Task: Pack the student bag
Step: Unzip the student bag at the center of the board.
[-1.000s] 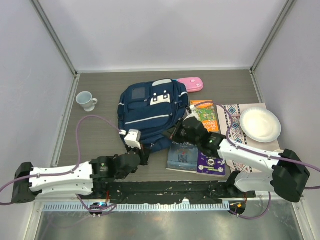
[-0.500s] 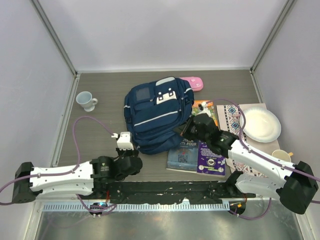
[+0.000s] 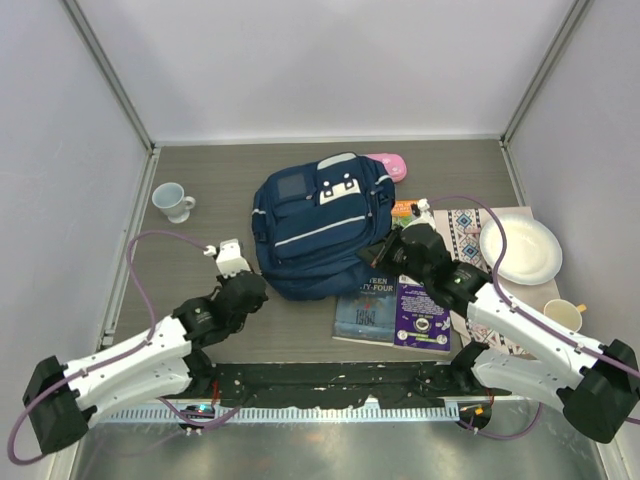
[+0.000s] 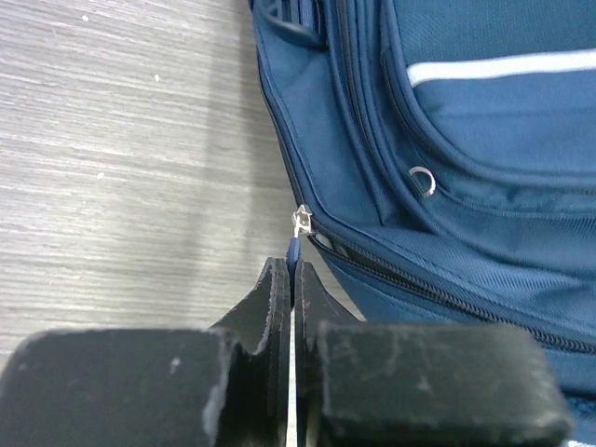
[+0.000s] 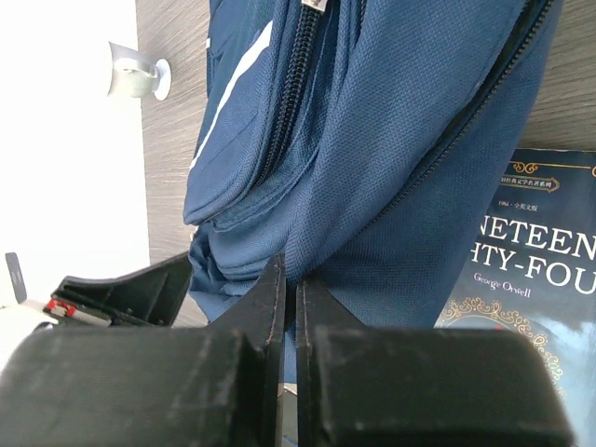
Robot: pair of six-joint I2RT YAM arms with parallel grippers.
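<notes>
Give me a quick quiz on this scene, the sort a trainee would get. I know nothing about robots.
1. True or false: the left pincer stands wide open.
2. What colour is the case lying behind the student bag? A pink, B green, C black.
3. Fill in: the cover of the dark book beside the bag names the author George ___.

Key:
1. False. It is shut on the bag's zip pull.
2. A.
3. Orwell.
</notes>
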